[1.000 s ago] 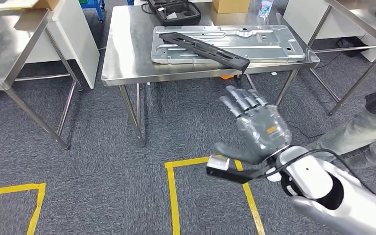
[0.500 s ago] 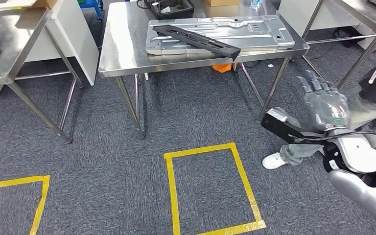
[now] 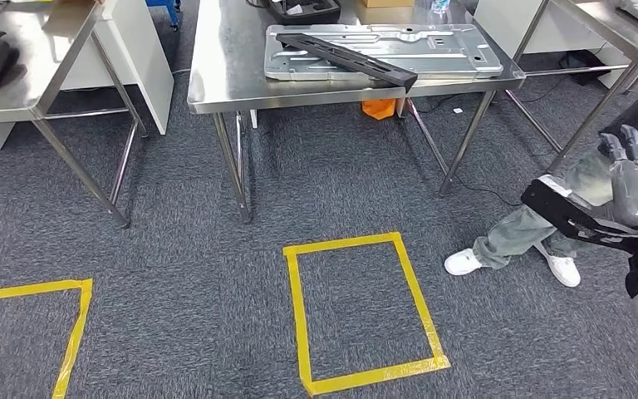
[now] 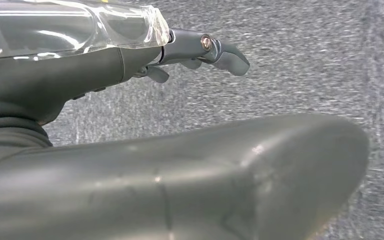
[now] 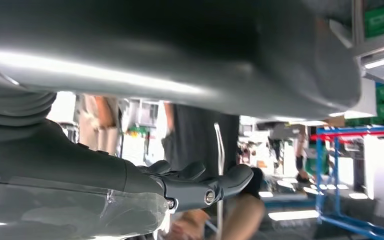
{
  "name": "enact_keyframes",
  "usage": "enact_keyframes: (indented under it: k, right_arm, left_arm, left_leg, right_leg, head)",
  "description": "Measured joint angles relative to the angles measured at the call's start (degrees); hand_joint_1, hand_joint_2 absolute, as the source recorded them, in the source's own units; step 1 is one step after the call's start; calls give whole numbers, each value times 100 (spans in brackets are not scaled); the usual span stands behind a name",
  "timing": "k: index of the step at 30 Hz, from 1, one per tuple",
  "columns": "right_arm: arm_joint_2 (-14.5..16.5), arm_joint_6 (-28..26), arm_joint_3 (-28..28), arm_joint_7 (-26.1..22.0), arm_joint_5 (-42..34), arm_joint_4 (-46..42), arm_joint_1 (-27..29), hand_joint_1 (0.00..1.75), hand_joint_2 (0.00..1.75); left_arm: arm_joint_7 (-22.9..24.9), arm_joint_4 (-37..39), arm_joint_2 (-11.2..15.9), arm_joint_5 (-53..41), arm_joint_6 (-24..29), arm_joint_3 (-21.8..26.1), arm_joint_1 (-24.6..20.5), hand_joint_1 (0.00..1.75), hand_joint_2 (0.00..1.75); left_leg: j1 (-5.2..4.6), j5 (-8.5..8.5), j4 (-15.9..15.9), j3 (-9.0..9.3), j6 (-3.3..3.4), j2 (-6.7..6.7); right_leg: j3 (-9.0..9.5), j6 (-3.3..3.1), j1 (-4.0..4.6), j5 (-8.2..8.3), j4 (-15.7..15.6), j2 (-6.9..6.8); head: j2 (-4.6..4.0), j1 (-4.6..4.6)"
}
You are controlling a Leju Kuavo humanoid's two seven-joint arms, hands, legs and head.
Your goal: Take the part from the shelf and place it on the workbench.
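A broad stretch of grey carpet (image 3: 174, 249), marked with a yellow tape rectangle (image 3: 364, 312), lies open between the camera and a steel workbench (image 3: 224, 75); a second steel table (image 3: 41, 66) stands to the left and a person's legs and white shoes (image 3: 465, 263) stand at the right. On the workbench a large silver metal panel (image 3: 449, 50) lies flat, and the long black part (image 3: 349, 58) rests slantwise across it, one end poking just past the bench's front edge. The right hand (image 3: 631, 187) is raised at the far right edge, fingers extended and apart with nothing in them, while the left hand (image 4: 180, 55) hangs over bare carpet, fingers (image 4: 225, 50) loosely extended and holding nothing.
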Motion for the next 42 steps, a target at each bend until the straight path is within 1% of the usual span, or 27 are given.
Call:
enact_keyframes:
  k: [2,4,5,8,9,10,12,13,14,15,16,18,20,21,23,24,26,28,29,30,31,33,35,38,39,40,42]
  right_arm:
    - [25,-69,-109,-9,-105,-40,8,0,0]
    - [52,-108,-180,-12,-170,-101,-24,0,0]
    - [64,-118,-202,-13,-202,-131,-46,0,0]
    - [127,-158,-222,-19,-334,-207,-127,0,0]
    - [156,-176,-219,-23,-381,-233,-158,0,0]
    - [184,-192,-214,-33,-437,-262,-192,0,0]
    - [252,-212,-181,-63,-602,-331,-285,0,0]
    - [292,-203,-138,-78,-704,-368,-347,0,0]
    - [334,-179,-70,-88,-801,-412,-420,0,0]
    - [373,-148,11,-91,-873,-463,-494,0,0]
    - [406,-115,95,-89,-926,-521,-570,0,0]
    - [455,-34,256,-74,-1060,-648,-740,0,0]
    - [495,63,443,-49,-1314,-782,-959,0,0]
    - [512,105,542,-38,-1451,-845,-1066,0,0]
    - [532,150,711,-23,-1659,-953,-1227,0,0]
    - [535,153,778,-20,-1729,-997,-1285,0,0]
    - [537,120,897,-17,-1823,-1073,-1365,0,0]
    - [538,69,1018,-17,-1870,-1122,-1388,0,0]
    - [539,40,1076,-17,-1891,-1142,-1386,0,0]
    - [539,3,1131,-17,-1906,-1161,-1384,0,0]
    - [537,-43,1175,-17,-1919,-1181,-1382,0,0]
    - [529,-144,1233,-17,-1933,-1226,-1385,0,0]
    - [516,-206,1274,-18,-1934,-1271,-1375,0,0]
    - [499,-245,1328,-19,-1910,-1330,-1338,0,0]
    - [491,-254,1338,-19,-1890,-1355,-1334,0,0]
    - [484,-261,1347,-19,-1869,-1379,-1334,0,0]
    - [476,-266,1360,-20,-1836,-1422,-1328,0,0]
  left_arm:
    - [-19,0,1,20,-1,-5,-2,0,0]
    - [-38,-1,1,32,-1,-9,-7,0,0]
    - [-54,-1,1,38,-3,-9,-8,0,0]
    - [-100,1,2,73,-7,-11,-2,0,0]
    - [-109,1,3,84,-7,-11,1,0,0]
    - [-118,2,4,93,-6,-11,2,0,0]
    - [-126,2,4,113,-6,-12,0,0,0]
    - [-127,2,4,122,-6,-12,-1,0,0]
    - [-132,2,4,125,-6,-12,-2,0,0]
    - [-142,2,5,125,-6,-12,-4,0,0]
    - [-157,2,7,122,-7,-12,-8,0,0]
    - [-201,2,14,122,-9,-12,-16,0,0]
    - [-245,2,24,137,-25,-12,-21,0,0]
    - [-272,2,28,146,-37,-12,-20,0,0]
    - [-346,2,31,158,-76,-12,-15,0,0]
    - [-384,2,32,167,-102,-12,-14,0,0]
    - [-436,2,34,194,-154,-12,-12,0,0]
    - [-457,3,35,215,-175,-12,-2,0,0]
    - [-462,4,35,219,-179,-12,4,0,0]
    - [-465,4,35,223,-184,-12,9,0,0]
    - [-465,4,35,227,-187,-12,12,0,0]
    - [-465,4,35,228,-190,-12,14,0,0]
    - [-466,4,36,228,-190,-12,13,0,0]
    - [-467,4,43,229,-190,-12,18,0,0]
    - [-467,4,45,229,-190,-12,20,0,0]
    - [-467,4,48,228,-190,-12,18,0,0]
    - [-466,4,54,227,-199,-12,21,0,0]
  left_leg:
    - [-3,75,61,-138,-29,-1]
    - [-24,131,137,-240,-81,-8]
    - [-33,163,164,-272,-112,-11]
    - [-34,201,217,-364,-210,-19]
    - [-24,73,338,-427,-250,-21]
    - [-11,-149,575,-523,-290,-23]
    - [13,-711,1354,-779,-360,-22]
    - [20,-880,1723,-874,-381,-22]
    - [25,-922,1941,-892,-393,-22]
    - [28,-841,1946,-807,-394,-22]
    - [28,-683,1731,-618,-385,-22]
    - [9,-441,860,-14,-330,-22]
    - [-21,-427,154,421,-254,-21]
    - [-33,-448,10,491,-221,-22]
    - [-29,-392,-33,459,-145,-21]
    - [-20,-348,-46,444,-98,-20]
    - [-3,-265,-68,401,-23,-13]
    - [-4,-216,-62,338,-3,-9]
    - [-4,-197,-58,311,-7,-8]
    - [-3,-182,-50,291,-15,-8]
    - [0,-173,-38,278,-23,-8]
    - [-4,-180,10,255,-54,-11]
    - [-25,-195,72,206,-104,-13]
    - [-23,-201,116,142,-185,-13]
    - [-14,-262,201,101,-218,-13]
    - [-3,-387,399,8,-254,-14]
    - [21,-778,1158,-351,-319,-13]
  right_leg:
    - [541,-4,-8,271,-667,0]
    - [1087,-42,10,303,-1465,6]
    - [1213,-73,26,269,-1674,10]
    - [1134,-210,31,327,-1723,-1]
    - [1081,-264,19,378,-1725,-9]
    - [1018,-308,5,437,-1731,-19]
    - [864,-349,5,555,-1727,-23]
    - [781,-351,5,612,-1725,-20]
    - [698,-348,6,667,-1722,-16]
    - [623,-341,7,719,-1721,-11]
    - [558,-328,7,766,-1720,-7]
    - [464,-291,16,852,-1715,-6]
    - [418,-241,28,932,-1715,-13]
    - [407,-209,33,968,-1720,-15]
    - [392,-148,23,1003,-1718,-15]
    - [347,-126,17,930,-1625,-12]
    - [110,-99,4,554,-1052,-5]
    - [-205,-66,3,135,-213,-3]
    - [-273,-53,2,52,28,-3]
    - [-222,-46,0,78,36,-4]
    - [-44,-45,-2,201,-209,-5]
    - [492,-61,0,502,-1072,-5]
    - [775,-118,24,615,-1604,0]
    - [747,-221,38,627,-1663,-3]
    - [739,-257,30,640,-1669,-13]
    - [731,-291,22,653,-1676,-28]
    - [706,-334,19,668,-1679,-65]
  head:
    - [0,1]
    - [0,-2]
    - [0,-8]
    - [0,-15]
    - [0,-18]
    - [-1,-27]
    - [-1,-40]
    - [-1,-44]
    - [-1,-44]
    - [-1,-45]
    - [-1,-46]
    - [-1,-46]
    - [-1,-43]
    - [0,-45]
    - [-1,-49]
    - [-1,-50]
    - [-1,-43]
    - [-1,-37]
    - [-2,-37]
    - [-1,-36]
    - [-1,-36]
    - [-1,-36]
    - [-1,-37]
    - [-1,-39]
    - [0,-44]
    - [0,-50]
    - [-1,-63]
